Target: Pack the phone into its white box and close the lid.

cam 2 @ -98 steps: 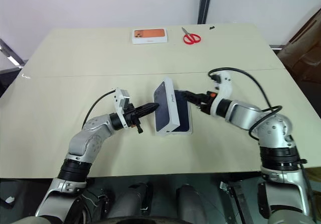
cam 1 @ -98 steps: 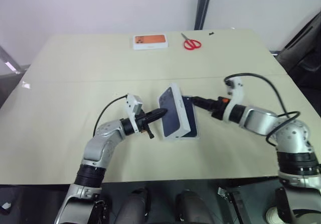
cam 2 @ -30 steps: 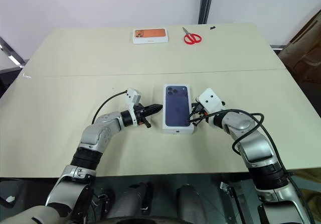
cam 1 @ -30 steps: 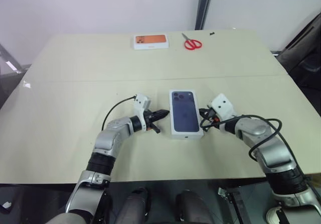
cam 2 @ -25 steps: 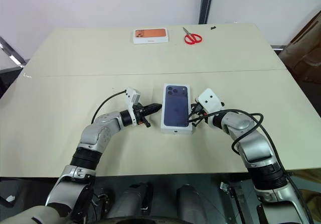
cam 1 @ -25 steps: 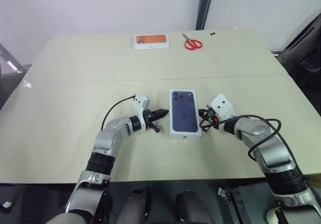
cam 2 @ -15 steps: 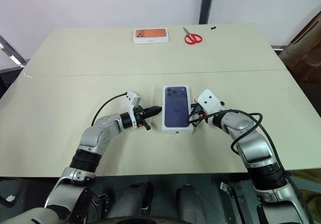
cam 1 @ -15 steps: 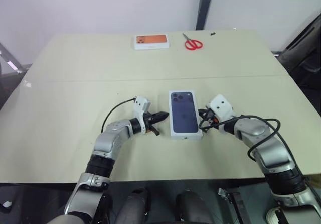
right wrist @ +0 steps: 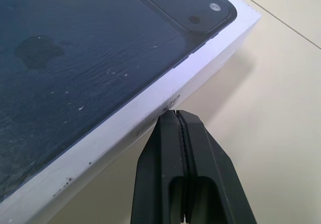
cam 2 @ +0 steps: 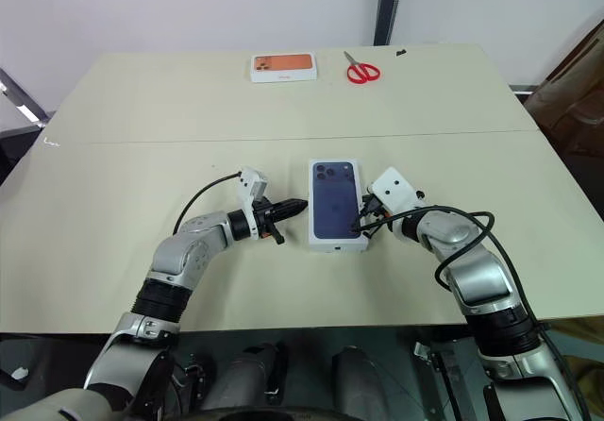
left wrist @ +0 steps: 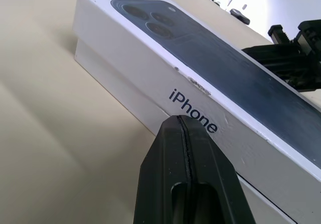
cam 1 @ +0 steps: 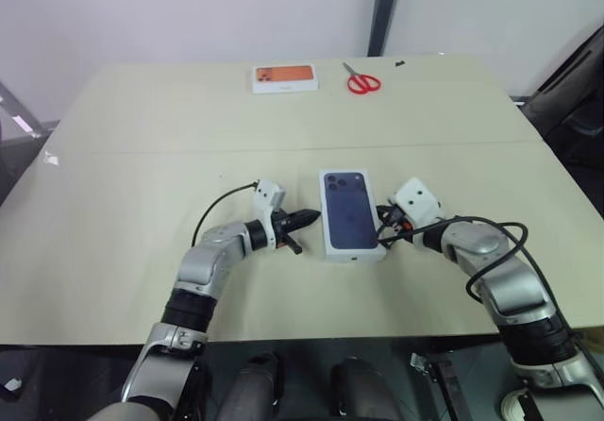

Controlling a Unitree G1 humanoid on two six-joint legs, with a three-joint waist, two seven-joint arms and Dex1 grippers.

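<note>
- The lid sits on the white box, printed face up, near the front middle of the tabletop; a strip of the box's side wall shows beneath the lid's rim in the left wrist view, so the lid is not fully down on that side.
- The left tool lies level at the lid's left long side, its two black fingers clenched together with nothing between them; the tip is at the lid's side wall, and I cannot tell whether it touches.
- The right tool is at the lid's right long side, angled slightly down, fingers likewise pressed together and empty, the tip just beside the lid's lower edge.
- The lid's left side wall reads "iPhone" in dark letters; its top shows a dark blue phone back with a camera cluster and a faint logo.
- Small print on the right side wall is too small to read.
- At the tabletop's far edge lie an orange-printed box and red scissors, well apart from both tools.
</note>
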